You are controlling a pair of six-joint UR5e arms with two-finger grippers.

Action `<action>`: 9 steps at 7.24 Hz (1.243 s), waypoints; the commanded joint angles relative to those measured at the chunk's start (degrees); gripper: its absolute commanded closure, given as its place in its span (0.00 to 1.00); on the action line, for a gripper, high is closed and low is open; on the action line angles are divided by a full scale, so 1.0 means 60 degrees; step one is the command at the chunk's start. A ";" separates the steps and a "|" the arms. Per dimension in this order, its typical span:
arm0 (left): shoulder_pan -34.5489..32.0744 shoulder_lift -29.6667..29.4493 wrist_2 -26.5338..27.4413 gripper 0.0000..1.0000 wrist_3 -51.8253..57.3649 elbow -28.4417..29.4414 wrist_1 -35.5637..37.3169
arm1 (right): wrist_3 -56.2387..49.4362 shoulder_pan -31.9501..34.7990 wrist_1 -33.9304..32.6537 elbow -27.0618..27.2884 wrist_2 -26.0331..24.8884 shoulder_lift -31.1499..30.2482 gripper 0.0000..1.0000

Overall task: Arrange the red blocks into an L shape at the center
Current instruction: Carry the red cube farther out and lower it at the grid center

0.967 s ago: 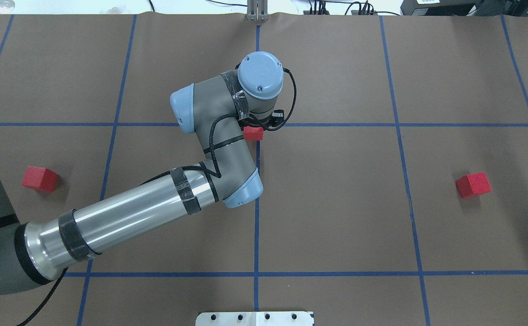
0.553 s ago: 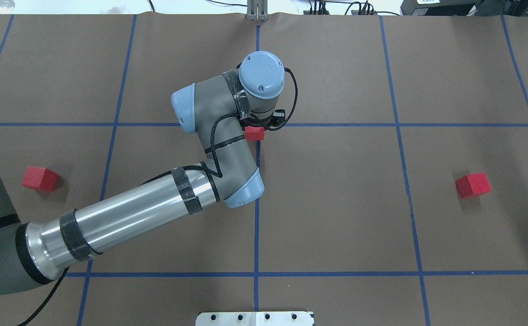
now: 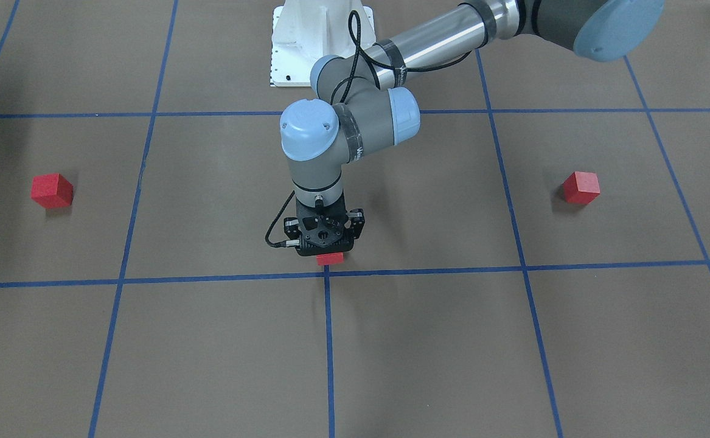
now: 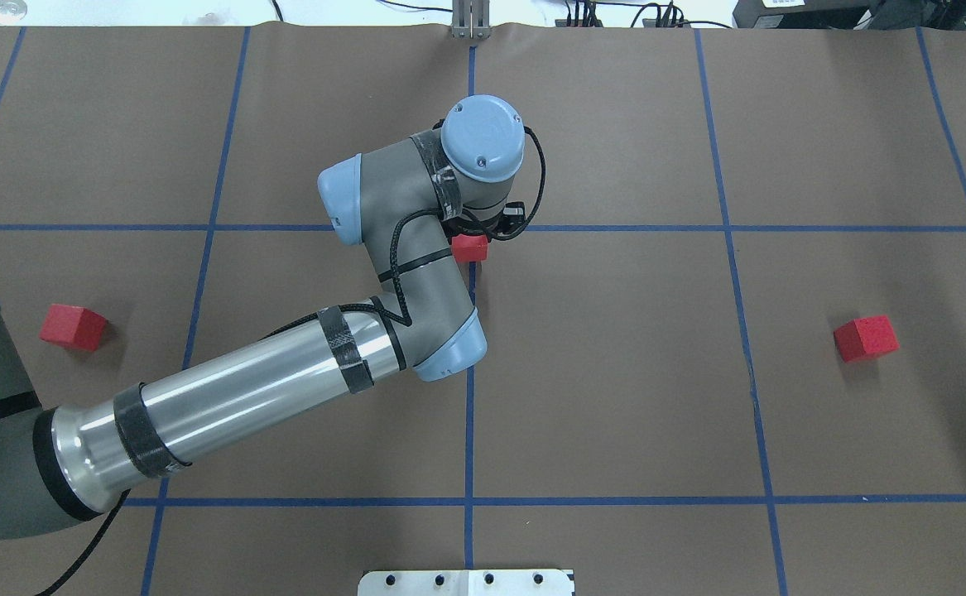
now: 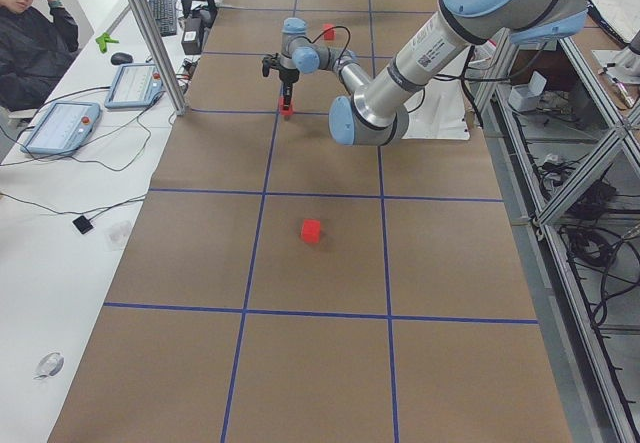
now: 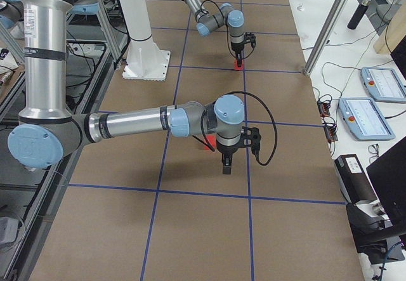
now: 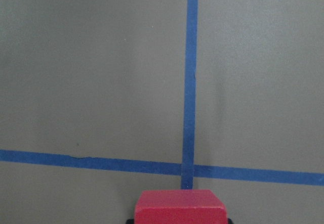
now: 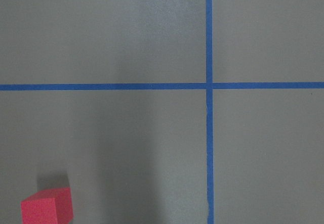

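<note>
The left fingers [image 3: 325, 246] are closed on one red block [image 3: 329, 258], just on the robot's side of the center [image 3: 327, 274]. How open the right fingers [image 6: 224, 164] are, I cannot tell. Placing looks barely begun: a second red block [image 3: 52, 190] and a third red block [image 3: 581, 187] lie well apart on the brown, blue-taped surface [image 3: 452, 340]. A person [image 5: 30, 33] sits beside it.
</note>
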 commanded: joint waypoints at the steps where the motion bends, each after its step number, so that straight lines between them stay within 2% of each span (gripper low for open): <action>1: 0.0040 -0.0015 -0.0026 1.00 -0.0056 0.0046 -0.0012 | 0.0000 0.0000 0.0000 -0.0008 -0.0012 0.0000 0.01; 2: 0.0055 -0.0015 -0.0026 0.93 -0.0056 0.0046 -0.0012 | 0.0000 0.0000 -0.0014 -0.0037 -0.0026 0.0044 0.01; 3: 0.0070 -0.0015 -0.0026 0.78 -0.0041 0.0061 -0.0041 | 0.0000 0.0000 -0.0015 -0.0037 -0.0026 0.0044 0.01; 4: 0.0157 -0.0015 -0.0026 0.56 -0.0012 0.0105 -0.0085 | 0.0000 0.0000 -0.0015 -0.0052 -0.0026 0.0044 0.01; 6: 0.0217 -0.0001 -0.0026 0.35 -0.0026 0.0149 -0.0216 | 0.0000 0.0000 -0.0029 -0.0052 -0.0041 0.0102 0.01; 8: 0.0202 -0.0015 -0.0011 0.01 -0.0041 0.0076 -0.0232 | 0.0015 0.0000 -0.0029 -0.0023 -0.0055 0.0205 0.01; 9: 0.0173 -0.0015 -0.0011 0.01 -0.0041 0.0061 -0.0232 | 0.0087 0.0000 -0.0102 -0.0081 -0.0085 0.0495 0.01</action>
